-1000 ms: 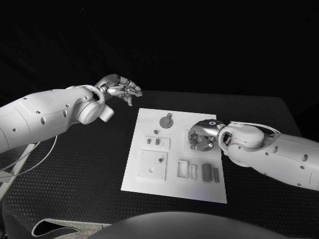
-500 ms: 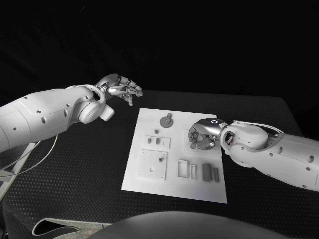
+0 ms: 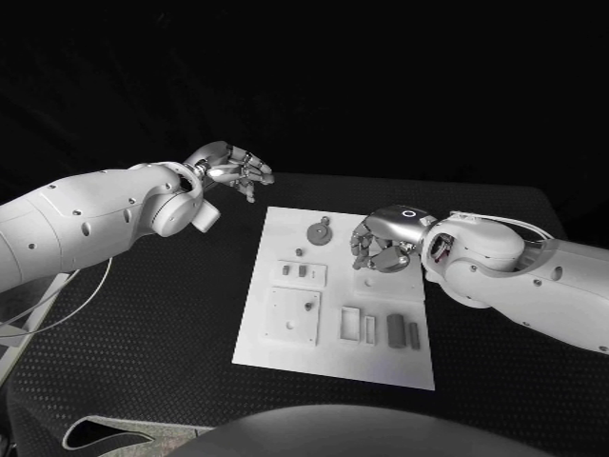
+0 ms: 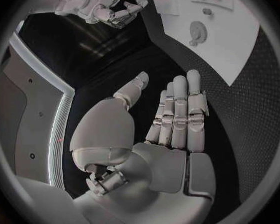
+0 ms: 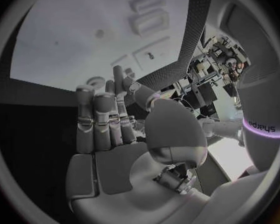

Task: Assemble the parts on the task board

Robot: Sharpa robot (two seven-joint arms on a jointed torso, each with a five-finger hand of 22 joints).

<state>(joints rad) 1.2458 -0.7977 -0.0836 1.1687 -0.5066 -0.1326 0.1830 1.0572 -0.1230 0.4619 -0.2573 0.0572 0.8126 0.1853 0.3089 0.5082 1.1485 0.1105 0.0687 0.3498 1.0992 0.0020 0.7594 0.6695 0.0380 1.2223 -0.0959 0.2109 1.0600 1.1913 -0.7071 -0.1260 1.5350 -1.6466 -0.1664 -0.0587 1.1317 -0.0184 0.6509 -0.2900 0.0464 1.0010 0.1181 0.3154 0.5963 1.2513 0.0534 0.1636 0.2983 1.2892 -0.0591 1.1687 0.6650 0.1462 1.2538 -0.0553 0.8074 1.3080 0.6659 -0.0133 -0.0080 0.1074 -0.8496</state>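
right hand (image 3: pixel 382 243) — fingers pinched together, holding a small part, above task board (image 3: pixel 335 357) | left hand (image 3: pixel 229 168) — spread, empty

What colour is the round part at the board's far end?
Grey, darker than the white task board; the round part shows best in the head view.

Dim scene, black surroundings; the task board (image 3: pixel 335 295) glares white; wrist views bend edges.

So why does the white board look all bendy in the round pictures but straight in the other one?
Fisheye lenses: in the left wrist view the task board has edges that curve, and the right wrist view bends it too; the head view shows it straight-edged, bright against the dark table.
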